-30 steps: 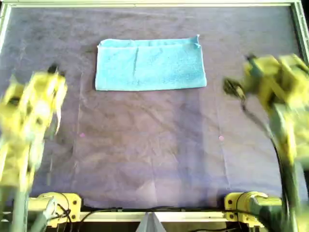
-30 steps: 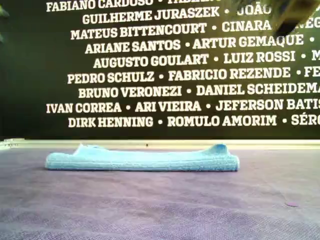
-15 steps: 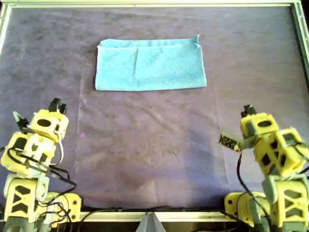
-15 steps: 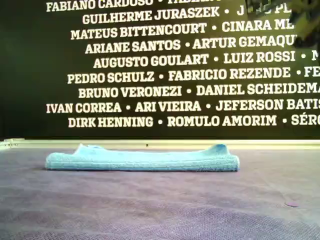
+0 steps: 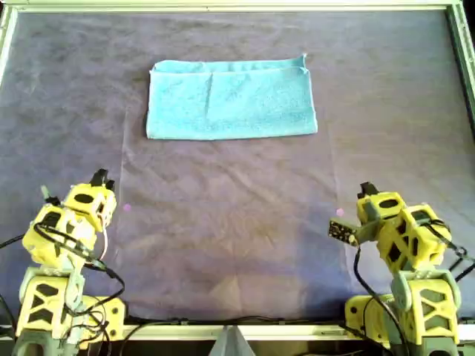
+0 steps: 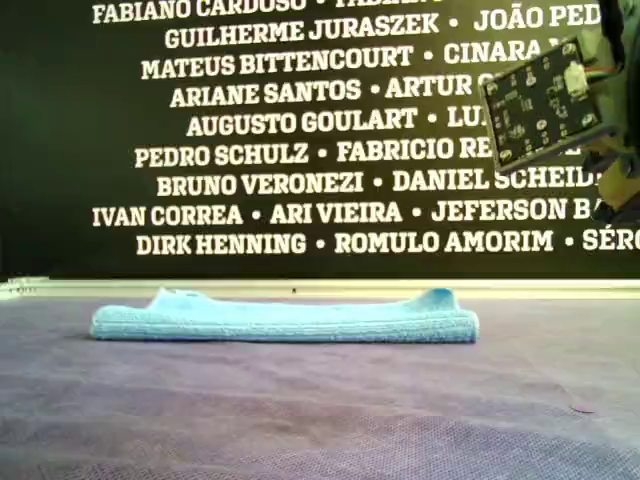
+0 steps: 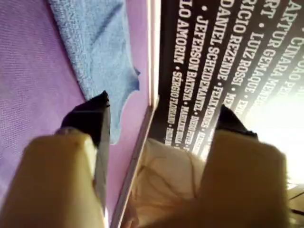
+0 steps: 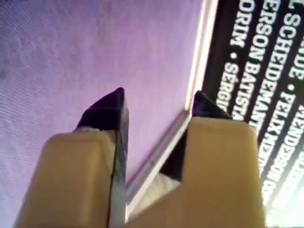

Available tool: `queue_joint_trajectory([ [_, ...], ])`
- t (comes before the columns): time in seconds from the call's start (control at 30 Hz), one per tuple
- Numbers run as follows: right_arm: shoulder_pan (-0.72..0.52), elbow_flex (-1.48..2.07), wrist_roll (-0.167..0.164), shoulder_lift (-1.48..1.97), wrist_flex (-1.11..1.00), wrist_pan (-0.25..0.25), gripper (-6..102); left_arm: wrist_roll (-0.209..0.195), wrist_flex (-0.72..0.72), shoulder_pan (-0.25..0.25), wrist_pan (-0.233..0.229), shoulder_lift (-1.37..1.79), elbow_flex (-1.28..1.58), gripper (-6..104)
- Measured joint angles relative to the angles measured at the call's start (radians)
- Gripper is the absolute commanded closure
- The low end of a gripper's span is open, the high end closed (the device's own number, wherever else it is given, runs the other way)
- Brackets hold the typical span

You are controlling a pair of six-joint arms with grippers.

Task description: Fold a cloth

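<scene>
the cloth [image 5: 231, 100] looks soft, light and floppy, best pinched at its corners by both end effectors, now parted and empty.

Yellow arms [image 5: 404, 245], black cables, black-tipped hands, green circuit board [image 6: 540, 100]

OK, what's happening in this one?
Nothing is being handled right now. The light blue cloth lies folded into a flat rectangle on the purple table covering, toward the far side in the overhead view. Both arms sit near their bases at the overhead view's bottom edge, well apart from the cloth. The left gripper and the right gripper are both open and empty. The fold looks done, judging by how the cloth lies.
</scene>
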Motion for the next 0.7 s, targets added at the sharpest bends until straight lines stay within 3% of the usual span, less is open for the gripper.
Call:
queue_joint_trajectory([
  [0.17,0.005,0.0,0.0,0.0,-0.002,-0.002,39,0.0,0.002,0.0,-0.006,-0.08,0.0,19],
  [0.33,0.006,-0.003,0.0,-0.107,-0.014,-0.002,39,0.0,0.003,0.0,-0.006,-0.394,-0.126,18],
  [0.5,0.006,-0.204,0.0,-0.494,-0.083,-0.002,38,0.006,0.003,0.0,0.0,-0.821,-0.403,18],
  [0.7,0.043,-0.595,0.0,-1.086,-0.201,-0.002,29,0.006,0.003,-0.014,-0.002,-1.138,-0.617,18],
])
